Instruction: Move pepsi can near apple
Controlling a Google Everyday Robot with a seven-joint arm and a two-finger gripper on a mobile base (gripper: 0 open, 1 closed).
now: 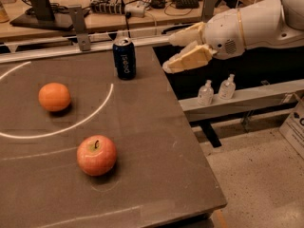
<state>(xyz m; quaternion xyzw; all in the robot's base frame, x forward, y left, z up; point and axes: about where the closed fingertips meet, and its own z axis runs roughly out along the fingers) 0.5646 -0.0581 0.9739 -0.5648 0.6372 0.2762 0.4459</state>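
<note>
The pepsi can (124,58), dark navy with white lettering and a silver top, stands upright near the far edge of the dark table (156,141). The apple (96,155), reddish-orange with a short stem, lies near the table's front, well apart from the can. My gripper (171,52) hangs to the right of the can, just past the table's right edge, at about the can's height. Its cream fingers (187,61) are spread apart and hold nothing.
A plain orange fruit (54,97) lies at the left inside a white painted arc (90,115). Two small clear bottles (216,90) stand on a low shelf right of the table. A cluttered bench with cables (118,6) runs behind. Bare floor (256,175) lies at the right.
</note>
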